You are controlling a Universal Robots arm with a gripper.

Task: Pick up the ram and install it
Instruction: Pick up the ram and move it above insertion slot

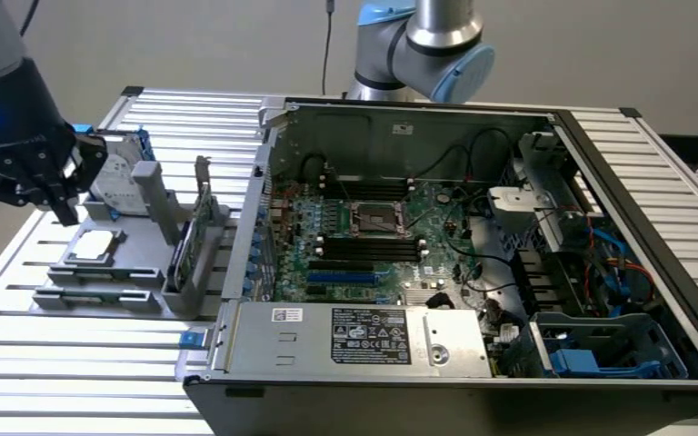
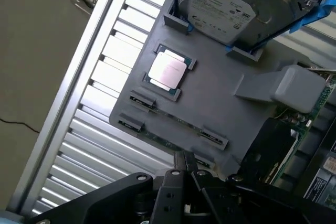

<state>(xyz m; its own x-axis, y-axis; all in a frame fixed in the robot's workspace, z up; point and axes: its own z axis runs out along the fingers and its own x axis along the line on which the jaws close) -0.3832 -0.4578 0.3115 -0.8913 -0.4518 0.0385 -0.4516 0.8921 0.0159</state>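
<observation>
While the ram (image 2: 170,142) lies in the grey tray (image 2: 210,106), the end effector (image 2: 185,164) is held above it. It is closed; nothing is gripped.

Plain grey wall (image 1: 204,45) at the back, pretty soft even light all over. The whole setup sits on a table (image 1: 70,381) made of ribbed aluminium slats. Past its edge there's a dull brownish floor (image 2: 37,51) with a thin black cable (image 2: 21,124) trailing across it.
</observation>
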